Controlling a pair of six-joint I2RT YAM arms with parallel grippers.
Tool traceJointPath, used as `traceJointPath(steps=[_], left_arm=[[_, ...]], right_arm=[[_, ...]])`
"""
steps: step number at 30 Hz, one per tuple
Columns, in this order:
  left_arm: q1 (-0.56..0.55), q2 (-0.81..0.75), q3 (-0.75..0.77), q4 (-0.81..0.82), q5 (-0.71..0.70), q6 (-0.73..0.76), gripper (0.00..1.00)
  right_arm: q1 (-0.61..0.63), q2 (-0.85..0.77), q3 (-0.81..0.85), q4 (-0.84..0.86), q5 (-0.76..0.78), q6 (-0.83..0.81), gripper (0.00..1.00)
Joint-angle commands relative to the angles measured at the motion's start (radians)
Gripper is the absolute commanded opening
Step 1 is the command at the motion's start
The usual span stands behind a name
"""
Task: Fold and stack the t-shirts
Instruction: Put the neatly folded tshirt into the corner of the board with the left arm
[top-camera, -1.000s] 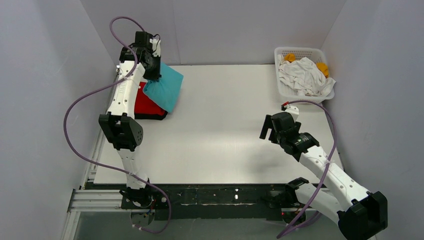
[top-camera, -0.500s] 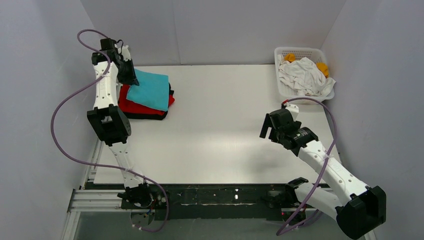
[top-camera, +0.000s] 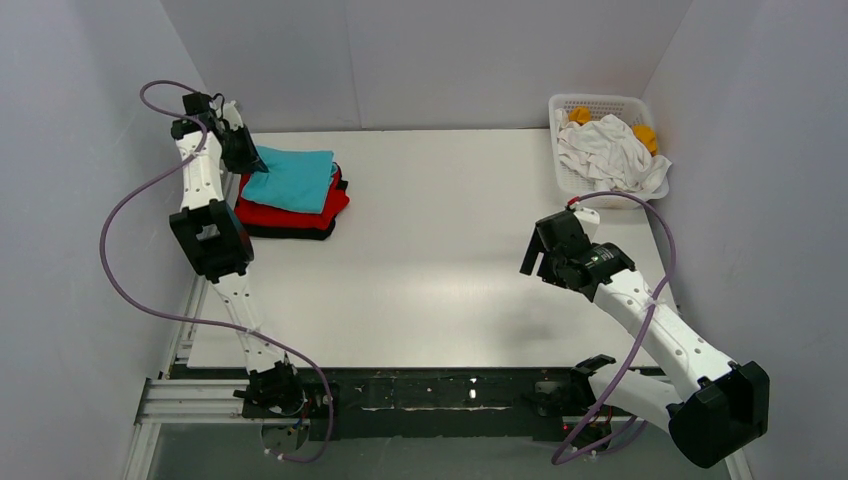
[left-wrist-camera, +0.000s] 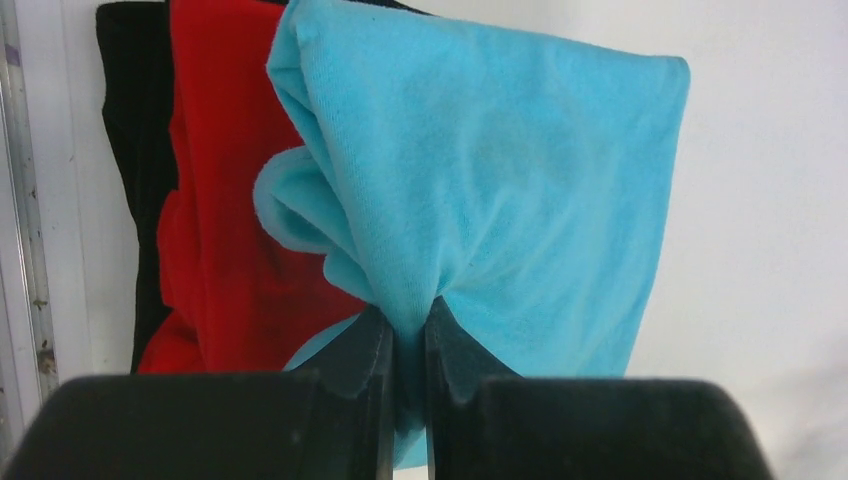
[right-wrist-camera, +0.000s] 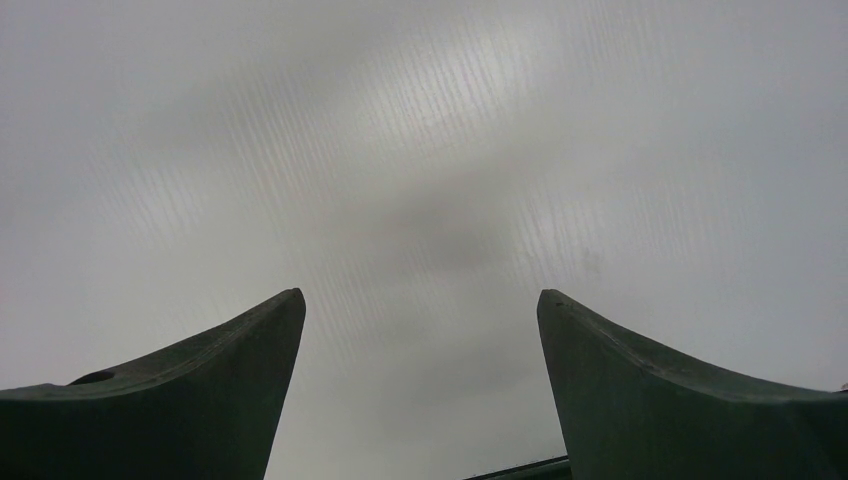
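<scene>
A folded turquoise t-shirt (top-camera: 295, 180) (left-wrist-camera: 500, 190) lies on top of a red t-shirt (top-camera: 290, 213) (left-wrist-camera: 230, 260), which rests on a black t-shirt (top-camera: 285, 232) (left-wrist-camera: 130, 150), at the table's far left. My left gripper (top-camera: 250, 160) (left-wrist-camera: 408, 325) is shut on the turquoise shirt's left edge, the cloth bunched between the jaws. Over the bare table at mid right, my right gripper (top-camera: 540, 255) (right-wrist-camera: 420, 310) stands open with nothing between its fingers.
A white lattice basket (top-camera: 570, 180) at the back right holds crumpled white t-shirts (top-camera: 610, 150) and orange t-shirts (top-camera: 646, 135). Grey walls close in the table (top-camera: 440, 250) at the back and both sides. A metal rail (left-wrist-camera: 25, 250) runs along the table's left edge.
My left gripper swung left and down with the turquoise shirt, laying it flat over the red one. The right arm barely shifted.
</scene>
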Motion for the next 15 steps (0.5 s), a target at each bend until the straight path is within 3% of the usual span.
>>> traceJointPath(steps=[1, 4, 8, 9, 10, 11, 12, 15], left_arm=[[0.016, 0.029, 0.038, -0.003, 0.035, -0.025, 0.02], [0.023, 0.051, 0.048, 0.000, 0.023, -0.028, 0.01], [0.047, 0.052, 0.029, 0.005, 0.025, -0.042, 0.09], [0.054, 0.046, 0.021, 0.009, 0.035, -0.055, 0.20], [0.062, 0.041, 0.011, 0.015, 0.050, -0.071, 0.44], [0.067, 0.034, 0.003, 0.017, 0.054, -0.084, 0.79], [0.067, 0.027, 0.000, 0.018, 0.045, -0.094, 0.96], [0.068, 0.003, 0.012, 0.020, -0.006, -0.151, 0.98]], right_arm=[[-0.005, -0.004, 0.051, -0.056, 0.010, 0.047, 0.94], [-0.005, -0.002, 0.058, -0.075, 0.010, 0.057, 0.93], [-0.005, 0.002, 0.064, -0.102, 0.015, 0.066, 0.93], [-0.005, 0.002, 0.064, -0.104, 0.017, 0.068, 0.93], [-0.005, 0.000, 0.060, -0.105, 0.017, 0.069, 0.93], [-0.005, 0.001, 0.058, -0.103, 0.018, 0.069, 0.93], [-0.005, -0.001, 0.058, -0.104, 0.019, 0.069, 0.93], [-0.005, -0.003, 0.063, -0.108, 0.031, 0.061, 0.93]])
